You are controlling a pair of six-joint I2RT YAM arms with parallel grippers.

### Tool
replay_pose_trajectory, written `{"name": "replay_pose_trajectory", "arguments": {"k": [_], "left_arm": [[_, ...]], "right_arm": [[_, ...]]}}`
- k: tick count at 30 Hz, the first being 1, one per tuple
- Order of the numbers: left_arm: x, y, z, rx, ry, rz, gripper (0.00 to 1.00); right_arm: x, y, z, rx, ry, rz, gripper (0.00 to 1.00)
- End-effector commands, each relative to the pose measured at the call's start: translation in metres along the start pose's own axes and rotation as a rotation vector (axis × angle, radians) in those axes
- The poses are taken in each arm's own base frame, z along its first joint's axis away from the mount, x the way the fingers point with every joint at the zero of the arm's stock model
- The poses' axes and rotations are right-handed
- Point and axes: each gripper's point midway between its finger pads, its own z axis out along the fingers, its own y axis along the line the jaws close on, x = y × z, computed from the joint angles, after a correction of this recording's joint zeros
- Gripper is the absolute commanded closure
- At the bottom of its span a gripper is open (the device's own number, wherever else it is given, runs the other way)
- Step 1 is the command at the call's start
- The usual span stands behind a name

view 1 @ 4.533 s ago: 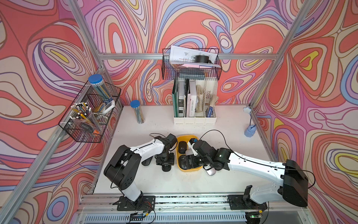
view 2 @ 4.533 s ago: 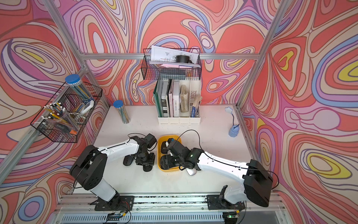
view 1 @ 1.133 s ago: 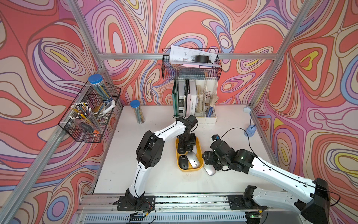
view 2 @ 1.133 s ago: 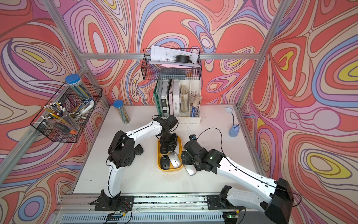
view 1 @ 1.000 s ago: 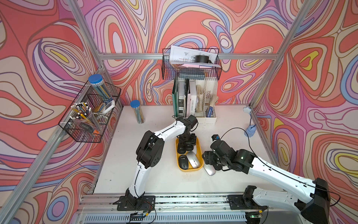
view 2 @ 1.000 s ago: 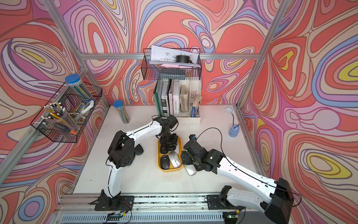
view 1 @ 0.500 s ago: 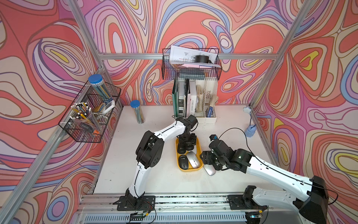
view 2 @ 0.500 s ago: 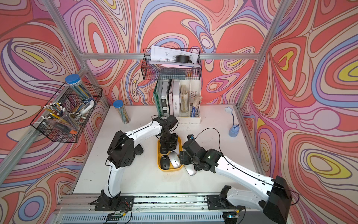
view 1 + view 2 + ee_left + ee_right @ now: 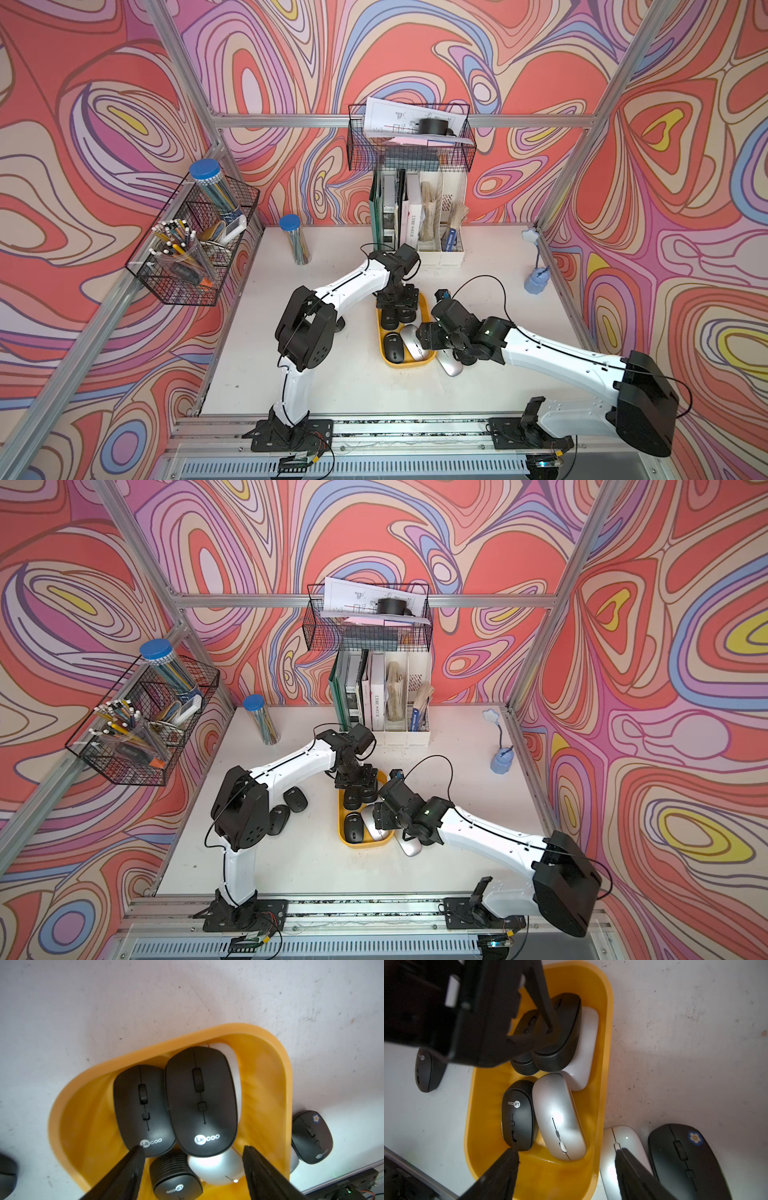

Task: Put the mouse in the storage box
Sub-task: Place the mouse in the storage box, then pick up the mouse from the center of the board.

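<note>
The yellow storage box (image 9: 409, 364) (image 9: 365, 844) lies mid-table and holds several mice. At its far end a black mouse (image 9: 200, 1101) rests tilted on a white mouse (image 9: 234, 1076), beside another black mouse (image 9: 143, 1105). My left gripper (image 9: 192, 1152) (image 9: 397, 309) hangs over that end, open, its fingers wider than the black mouse and clear of it. A black mouse (image 9: 518, 1115) and a silver mouse (image 9: 559, 1115) lie at the near end. My right gripper (image 9: 566, 1159) (image 9: 428, 336) is open and empty, straddling the box's near right wall.
Outside the box on the right lie a silver mouse (image 9: 620, 1147) and a black mouse with a flower mark (image 9: 685, 1157). Two black mice (image 9: 295, 798) sit left of the box. A white file organizer (image 9: 440, 232), a pencil tube (image 9: 295, 239) and a small blue lamp (image 9: 536, 282) stand farther back.
My left gripper's jaws have spread apart, leaving the black mouse lying on the white one. The right arm has edged slightly toward the box.
</note>
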Motion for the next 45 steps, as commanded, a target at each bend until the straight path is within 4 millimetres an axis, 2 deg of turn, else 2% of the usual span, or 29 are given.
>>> {"name": "replay_pose_trajectory", "arguments": {"k": [1,6,14,22,36,45], "left_arm": [[0.002,0.018,-0.026,-0.042,-0.053,0.002,0.19],[0.011,0.048,-0.046,-0.062,-0.086,-0.053,0.19],[0.026,0.124,-0.065,-0.197,-0.176,-0.281,0.12],[0.04,0.187,-0.05,-0.286,-0.154,-0.521,0.1],[0.034,0.218,-0.013,-0.361,-0.11,-0.662,0.07],[0.03,0.225,0.011,-0.353,-0.079,-0.679,0.08]], "right_arm": [[-0.021,0.013,-0.006,-0.042,-0.061,0.008,0.25],[-0.022,0.014,-0.011,-0.053,-0.067,0.007,0.24],[-0.014,0.019,-0.017,-0.108,-0.053,0.001,0.24],[-0.014,0.026,-0.031,-0.168,-0.07,-0.037,0.23],[-0.006,0.02,-0.034,-0.16,-0.067,-0.056,0.22],[-0.004,0.015,-0.032,-0.146,-0.062,-0.055,0.22]]}}
